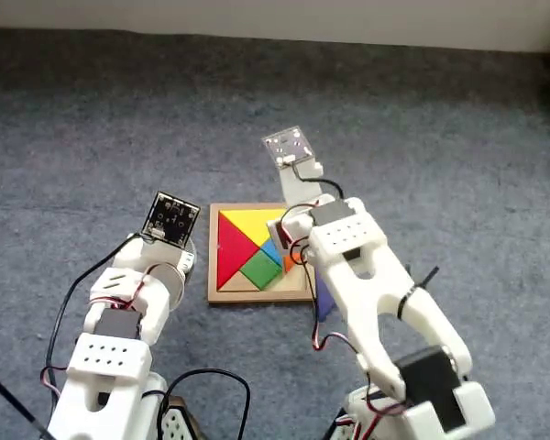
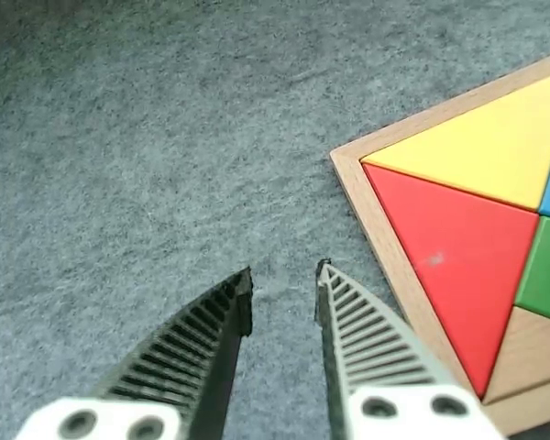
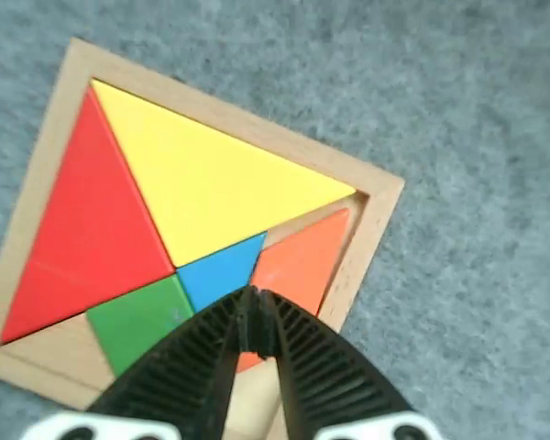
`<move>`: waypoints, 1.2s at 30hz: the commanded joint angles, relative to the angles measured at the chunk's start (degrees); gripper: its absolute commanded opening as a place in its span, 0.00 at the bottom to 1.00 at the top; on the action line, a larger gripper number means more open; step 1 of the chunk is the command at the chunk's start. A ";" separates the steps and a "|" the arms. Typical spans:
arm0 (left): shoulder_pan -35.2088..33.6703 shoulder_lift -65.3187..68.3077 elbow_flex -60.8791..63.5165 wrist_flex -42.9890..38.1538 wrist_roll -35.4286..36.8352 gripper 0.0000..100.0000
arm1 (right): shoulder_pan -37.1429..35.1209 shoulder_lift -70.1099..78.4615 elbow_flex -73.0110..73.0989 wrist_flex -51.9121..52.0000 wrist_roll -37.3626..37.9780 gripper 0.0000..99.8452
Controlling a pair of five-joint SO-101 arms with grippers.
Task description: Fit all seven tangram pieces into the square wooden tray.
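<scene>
Left gripper (image 2: 284, 275) low over grey carpet (image 2: 119, 137), fingers spread a little, nothing between them, just beside the tray's corner. Square wooden tray (image 1: 213, 261) flat on the carpet in the middle, between the two arms. Inside, from the left: red triangle (image 1: 229, 252) along the left rim, yellow triangle (image 1: 247, 223) along the far rim, green square (image 1: 260, 269) touching the red one, blue triangle (image 3: 218, 275) between the green and yellow, orange parallelogram (image 3: 302, 261) against the right rim. Bare wood (image 3: 60, 344) shows at the near side beside the green square. Right gripper (image 3: 255, 312) over the tray's right part, fingers pressed together, tips above the blue/orange seam, nothing seen pinched. Purple piece (image 1: 323, 302) on the carpet just outside the tray's near right corner, partly under the right arm.
</scene>
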 commanded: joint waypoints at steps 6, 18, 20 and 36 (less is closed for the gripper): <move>0.13 -0.92 -0.66 -1.05 0.26 0.13 | 7.60 -23.60 10.68 9.19 0.35 0.03; 0.31 -0.92 -0.66 -1.05 0.26 0.13 | 3.82 -25.01 24.13 8.40 -0.09 0.22; 0.31 -0.92 -0.66 -1.05 0.26 0.13 | 1.89 -25.01 24.13 6.46 -4.04 0.22; 0.31 -0.92 -0.57 -1.05 0.26 0.13 | 0.31 -24.84 32.04 -3.65 -10.11 0.22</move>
